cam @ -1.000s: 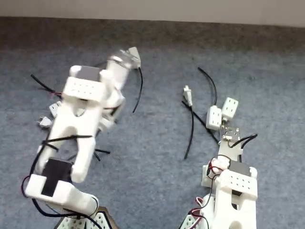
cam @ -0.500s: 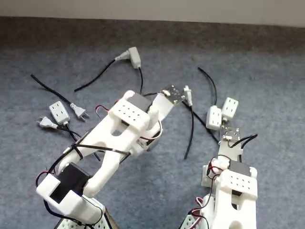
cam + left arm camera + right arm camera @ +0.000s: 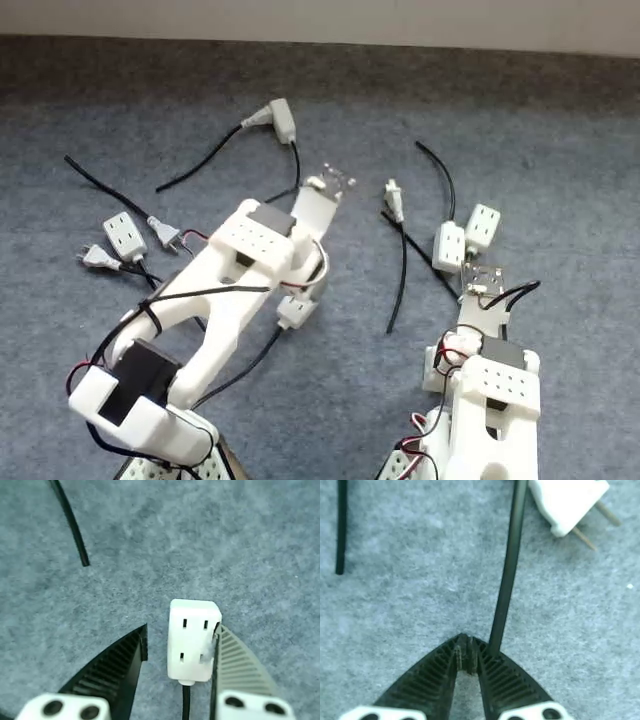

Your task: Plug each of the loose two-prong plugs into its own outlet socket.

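In the left wrist view my left gripper (image 3: 181, 630) is open around a white outlet socket (image 3: 192, 640) that lies on the grey carpet. The socket touches one finger and stands apart from the other. From above, the left arm (image 3: 250, 250) reaches over the middle, with that socket (image 3: 297, 310) at its underside. My right gripper (image 3: 466, 647) is shut with nothing in it, and a black cord (image 3: 507, 570) runs past one finger. A white two-prong plug (image 3: 567, 502) lies beyond it. Two white sockets (image 3: 449, 245) sit ahead of the right arm (image 3: 490, 380).
A white plug (image 3: 394, 198) with black cords lies mid-table. A white plug (image 3: 280, 118) rests at the back. At the left lie a socket (image 3: 124, 234) and two plugs (image 3: 165, 235), (image 3: 95, 258). The carpet's far right has free room.
The left arm swung from the back left toward the middle, then drew back a little; the socket under it shifted along. The right arm has not moved.
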Controlling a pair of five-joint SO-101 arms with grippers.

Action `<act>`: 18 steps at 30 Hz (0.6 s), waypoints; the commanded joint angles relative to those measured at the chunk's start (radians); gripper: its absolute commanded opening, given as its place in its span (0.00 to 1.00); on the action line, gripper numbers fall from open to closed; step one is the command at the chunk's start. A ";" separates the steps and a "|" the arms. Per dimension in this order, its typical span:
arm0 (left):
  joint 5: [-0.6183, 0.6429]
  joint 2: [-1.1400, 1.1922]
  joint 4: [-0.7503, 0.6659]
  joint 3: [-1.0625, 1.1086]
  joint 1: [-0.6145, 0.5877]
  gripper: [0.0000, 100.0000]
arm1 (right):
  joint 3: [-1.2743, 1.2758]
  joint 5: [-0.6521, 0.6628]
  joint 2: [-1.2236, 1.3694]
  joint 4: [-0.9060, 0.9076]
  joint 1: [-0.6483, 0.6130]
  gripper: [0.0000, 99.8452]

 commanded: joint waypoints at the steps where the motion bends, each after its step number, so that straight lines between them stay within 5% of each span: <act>1: -0.002 -0.039 0.130 -0.202 -0.088 0.22 | 0.002 0.009 -0.004 -0.019 -0.010 0.01; 10: -0.003 -0.028 0.313 -0.599 -0.308 0.24 | 0.002 0.009 -0.004 -0.019 -0.010 0.01; 18: 0.075 0.051 0.313 -0.584 -0.432 0.26 | 0.002 0.011 -0.004 -0.019 -0.012 0.01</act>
